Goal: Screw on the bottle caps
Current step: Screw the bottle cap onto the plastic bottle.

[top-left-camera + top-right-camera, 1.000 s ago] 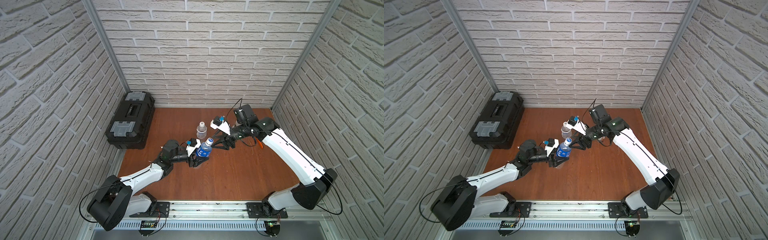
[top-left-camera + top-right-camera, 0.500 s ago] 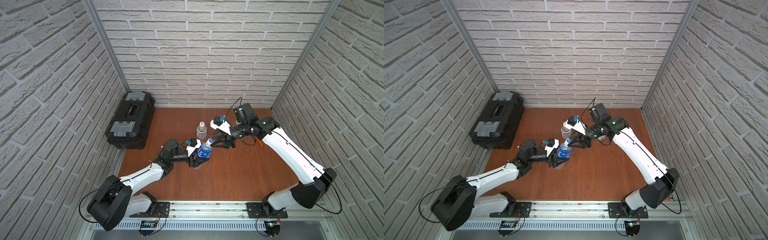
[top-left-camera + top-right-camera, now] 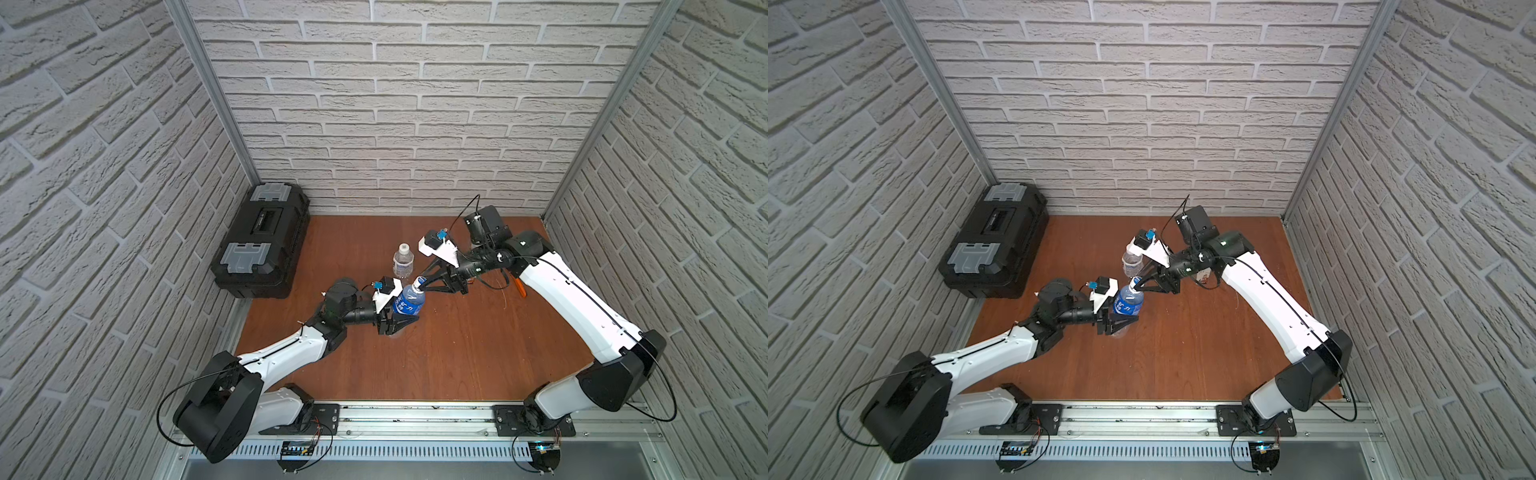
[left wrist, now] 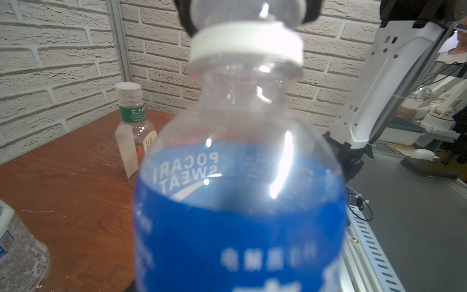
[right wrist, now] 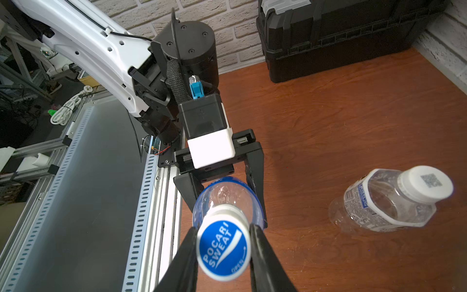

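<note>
Blue-labelled bottle (image 5: 227, 196) — clear shoulders; blue cap (image 5: 223, 250) — white swoosh mark, on neck.

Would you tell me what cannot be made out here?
Thread of the blue cap: cut off by the left wrist view's edge.
The green-banded bottle: mostly behind the right arm in both top views.
The white-labelled bottle: cut by the left wrist view's edge.

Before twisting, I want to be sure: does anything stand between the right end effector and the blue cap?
Nothing visible. The right end effector holds its fingers against both sides of the round blue plastic cap. The clear white-labelled plastic bottle stands aside.
</note>
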